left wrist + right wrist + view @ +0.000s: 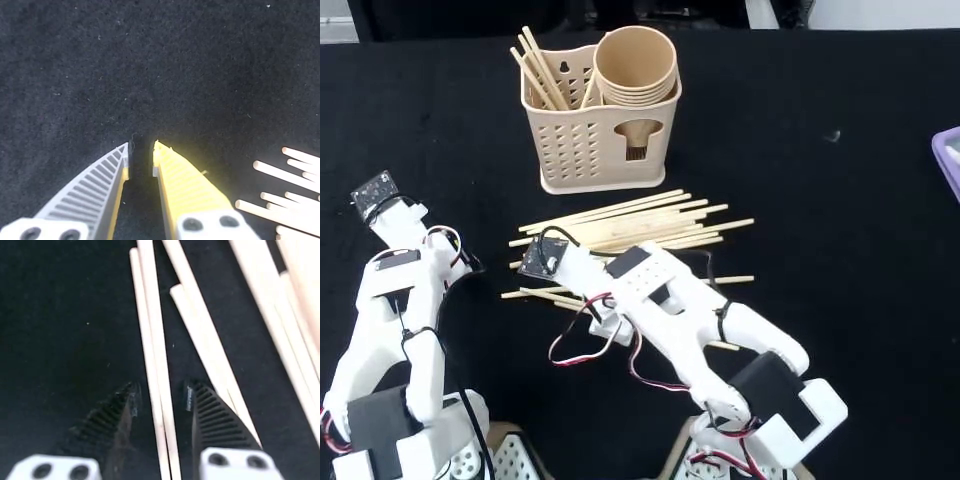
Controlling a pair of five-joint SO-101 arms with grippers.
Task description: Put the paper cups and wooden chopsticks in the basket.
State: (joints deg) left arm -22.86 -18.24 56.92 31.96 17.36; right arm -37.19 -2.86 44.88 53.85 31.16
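Wooden chopsticks (pixel 156 340) grasp step: close open-jawed right gripper (pixel 161 387) on straddled pair, then lift toward basket (pixel 590 150) at 12 o'clock.

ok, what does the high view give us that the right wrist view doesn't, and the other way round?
High, not right wrist: the basket, with cups nested in it and standing chopsticks in it too. Right wrist, not high: the right gripper close up, open, its jaws either side of a pair of sticks. Both: loose chopsticks lying on the black table.
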